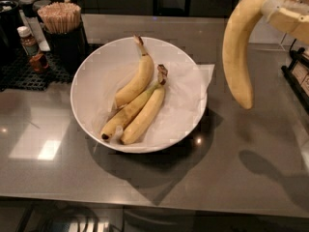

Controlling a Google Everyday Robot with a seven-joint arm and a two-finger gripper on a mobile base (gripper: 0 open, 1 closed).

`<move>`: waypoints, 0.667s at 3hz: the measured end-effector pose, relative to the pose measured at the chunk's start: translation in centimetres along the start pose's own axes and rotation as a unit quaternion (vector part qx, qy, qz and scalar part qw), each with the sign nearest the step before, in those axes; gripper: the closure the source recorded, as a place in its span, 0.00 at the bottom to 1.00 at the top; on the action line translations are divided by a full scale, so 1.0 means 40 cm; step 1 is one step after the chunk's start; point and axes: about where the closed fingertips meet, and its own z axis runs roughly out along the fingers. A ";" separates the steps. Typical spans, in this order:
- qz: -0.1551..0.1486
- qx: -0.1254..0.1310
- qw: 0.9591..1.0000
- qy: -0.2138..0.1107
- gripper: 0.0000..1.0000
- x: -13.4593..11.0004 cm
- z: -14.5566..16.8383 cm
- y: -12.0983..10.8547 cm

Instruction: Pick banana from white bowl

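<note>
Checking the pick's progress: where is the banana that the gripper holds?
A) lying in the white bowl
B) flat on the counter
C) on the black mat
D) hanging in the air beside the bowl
D: the gripper, at the picture's top right, grips the held banana by its upper end, and it hangs clear of the white bowl.

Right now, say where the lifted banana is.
The lifted banana hangs upper right in the view, from the gripper, over the counter right of the white bowl.
</note>
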 end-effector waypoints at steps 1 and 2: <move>-0.064 -0.033 0.997 -0.033 1.00 -0.068 -0.029 0.047; -0.132 -0.055 0.988 -0.054 1.00 -0.128 -0.053 0.097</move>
